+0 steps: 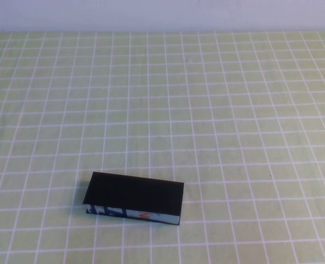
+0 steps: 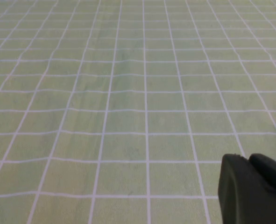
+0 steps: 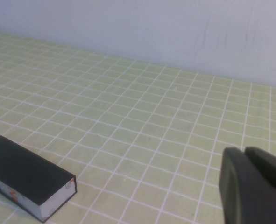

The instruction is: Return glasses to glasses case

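I see the closed glasses case [image 1: 133, 199]; right gripper [image 3: 252, 186] off it, pressed together; left gripper [image 2: 252, 186] unclear.

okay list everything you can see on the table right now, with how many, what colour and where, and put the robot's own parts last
glasses case: one, black with a blue, white and orange printed front edge, lid closed, lying flat at the near middle of the table.
tablecloth: one, light green with a white grid, covering the table.
wall: pale grey-blue, behind the table.
glasses: none visible.
left gripper: one, black, above bare cloth.
right gripper: one, black, jaws shut, empty, away from the case.
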Robot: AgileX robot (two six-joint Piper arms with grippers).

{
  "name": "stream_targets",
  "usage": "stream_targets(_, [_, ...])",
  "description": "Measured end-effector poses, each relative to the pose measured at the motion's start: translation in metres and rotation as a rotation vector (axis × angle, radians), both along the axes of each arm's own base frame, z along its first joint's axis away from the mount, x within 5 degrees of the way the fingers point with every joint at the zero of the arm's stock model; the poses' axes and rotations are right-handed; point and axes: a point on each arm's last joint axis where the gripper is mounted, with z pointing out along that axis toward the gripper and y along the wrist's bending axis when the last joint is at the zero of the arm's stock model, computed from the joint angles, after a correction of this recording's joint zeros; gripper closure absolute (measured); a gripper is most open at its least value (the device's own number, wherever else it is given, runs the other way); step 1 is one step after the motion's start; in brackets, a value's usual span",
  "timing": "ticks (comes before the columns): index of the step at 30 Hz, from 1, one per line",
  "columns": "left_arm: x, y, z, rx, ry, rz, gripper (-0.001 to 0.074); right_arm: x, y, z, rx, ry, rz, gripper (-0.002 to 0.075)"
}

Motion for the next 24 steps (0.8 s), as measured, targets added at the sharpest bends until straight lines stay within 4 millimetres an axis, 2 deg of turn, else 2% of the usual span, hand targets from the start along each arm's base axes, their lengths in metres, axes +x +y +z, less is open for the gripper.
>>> stream_targets(24, [-0.0001,0.0003,-0.0005,0.000,0.006,0.003,0.0736,-0.0020,-0.0012,0.0002,0.002,-0.009,-0.010,0.0743])
